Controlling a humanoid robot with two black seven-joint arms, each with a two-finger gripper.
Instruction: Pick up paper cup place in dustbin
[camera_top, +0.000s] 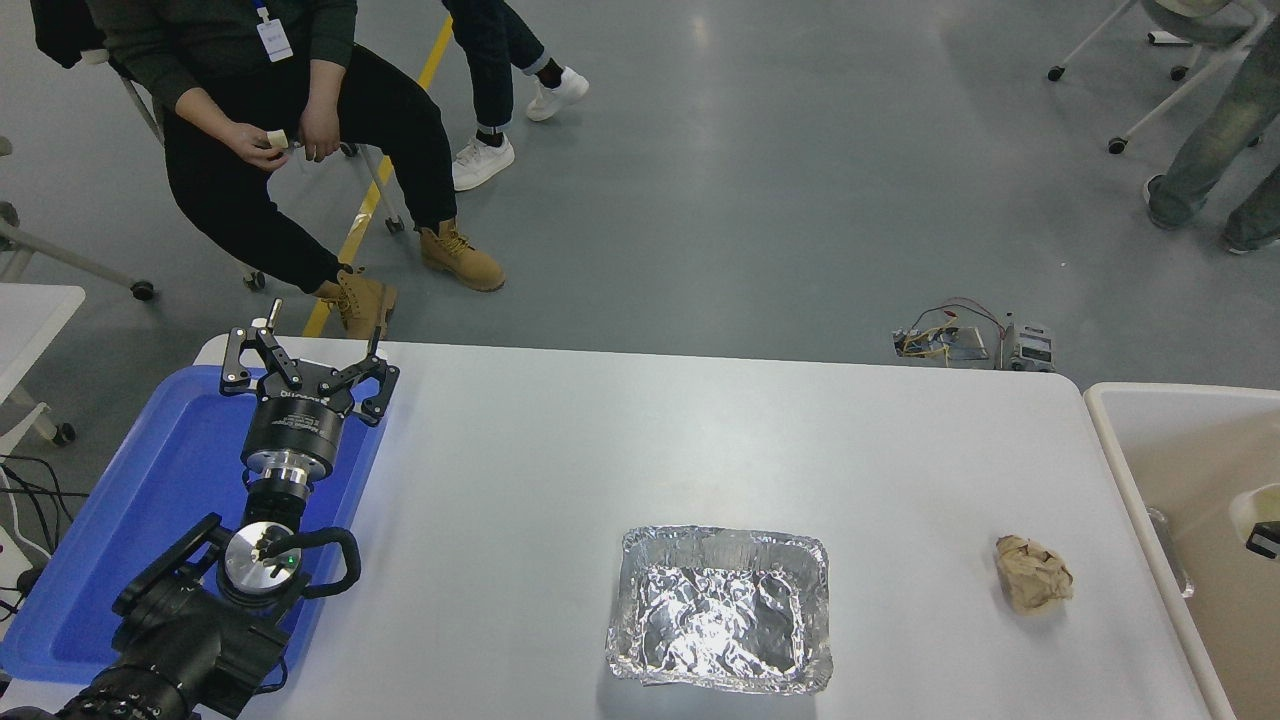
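Note:
The paper cup (1254, 504), white with a cream inside, shows only in part at the picture's right edge, over the dustbin (1180, 390). The dustbin has a thick off-white rim and a beige inside. A black tip of my right gripper (1264, 540) sits against the cup's near side and holds it; the arm itself is out of the picture. At the lower left my left gripper (308, 352) stays parked, open, over a blue tray.
A crinkled foil tray (720, 610) sits at the table's front middle, and a crumpled brown paper ball (1033, 572) lies near the dustbin's rim. The blue tray (170, 480) is at the left. A person sits beyond the table's far left; another walks past.

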